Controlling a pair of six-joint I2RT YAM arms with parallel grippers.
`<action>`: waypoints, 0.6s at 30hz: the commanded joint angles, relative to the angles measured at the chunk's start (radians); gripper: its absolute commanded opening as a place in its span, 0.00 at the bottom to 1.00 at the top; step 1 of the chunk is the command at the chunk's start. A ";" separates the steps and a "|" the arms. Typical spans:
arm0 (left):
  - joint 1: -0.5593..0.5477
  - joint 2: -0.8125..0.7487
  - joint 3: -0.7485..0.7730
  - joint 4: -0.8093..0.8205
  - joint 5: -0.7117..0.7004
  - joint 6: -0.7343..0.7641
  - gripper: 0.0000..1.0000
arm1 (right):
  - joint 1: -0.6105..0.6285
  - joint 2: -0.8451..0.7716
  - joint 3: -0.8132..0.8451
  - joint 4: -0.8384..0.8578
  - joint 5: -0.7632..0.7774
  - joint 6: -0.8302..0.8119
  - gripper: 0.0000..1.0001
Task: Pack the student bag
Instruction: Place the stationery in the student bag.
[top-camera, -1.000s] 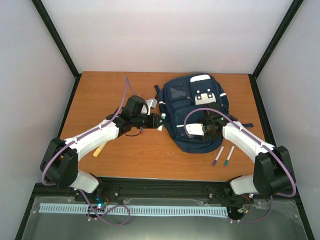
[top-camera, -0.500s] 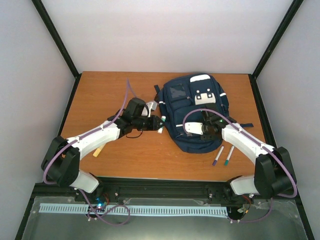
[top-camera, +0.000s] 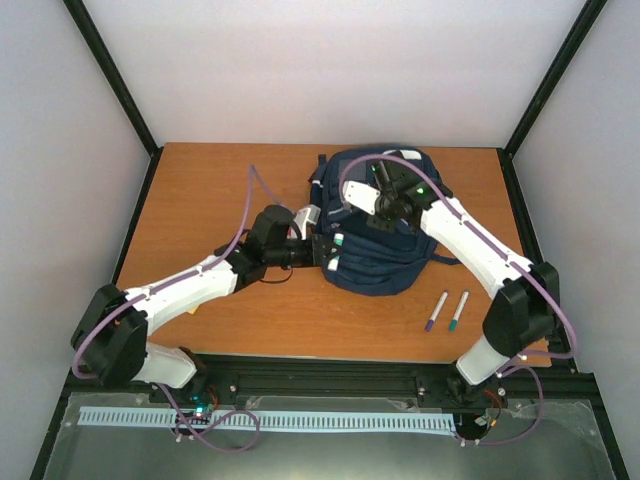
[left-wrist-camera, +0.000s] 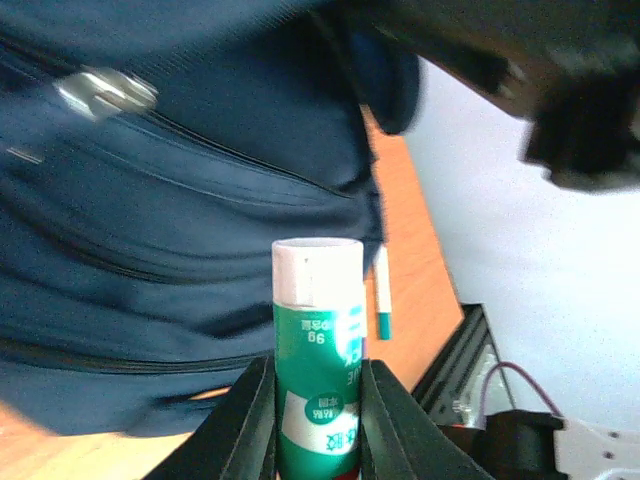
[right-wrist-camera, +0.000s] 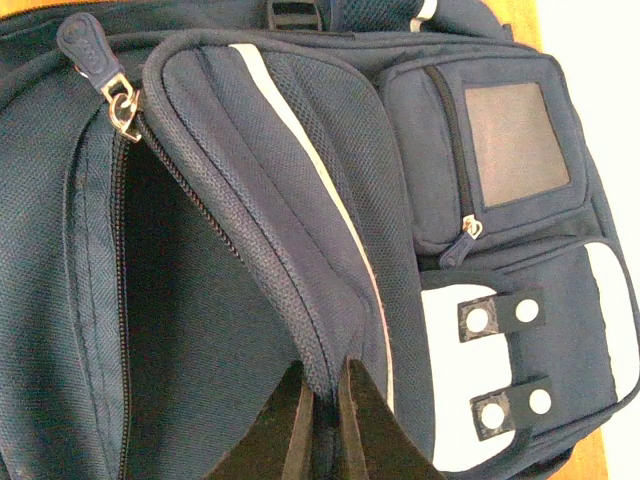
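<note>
The student bag (top-camera: 385, 262), navy with white stripes and patches, lies on the right half of the table. My right gripper (top-camera: 383, 200) is shut on the zipper edge of the bag's flap (right-wrist-camera: 300, 250) and holds it raised, so a dark opening (right-wrist-camera: 170, 320) shows beside it. In the right wrist view, my right gripper (right-wrist-camera: 322, 385) pinches the seam. My left gripper (top-camera: 328, 251) is at the bag's left side, shut on a green glue stick (left-wrist-camera: 318, 330) with a white cap. That cap (top-camera: 337, 241) points at the bag.
Two markers, one with a purple cap (top-camera: 436, 311) and one with a teal cap (top-camera: 457, 311), lie near the front edge, right of the bag. A metal zipper pull (left-wrist-camera: 105, 92) hangs on the bag.
The right gripper closed on the bag's flap and pulled it up and toward the back, bunching the bag. The left gripper kept the glue stick at the bag's side.
</note>
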 joint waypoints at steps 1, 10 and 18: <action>-0.077 -0.046 -0.011 0.161 -0.087 -0.145 0.01 | 0.007 0.060 0.183 -0.014 -0.013 0.156 0.03; -0.120 0.070 -0.048 0.406 -0.216 -0.416 0.01 | 0.007 0.103 0.265 -0.074 -0.051 0.243 0.03; -0.120 0.239 0.113 0.366 -0.296 -0.536 0.01 | 0.007 0.088 0.263 -0.074 -0.075 0.328 0.03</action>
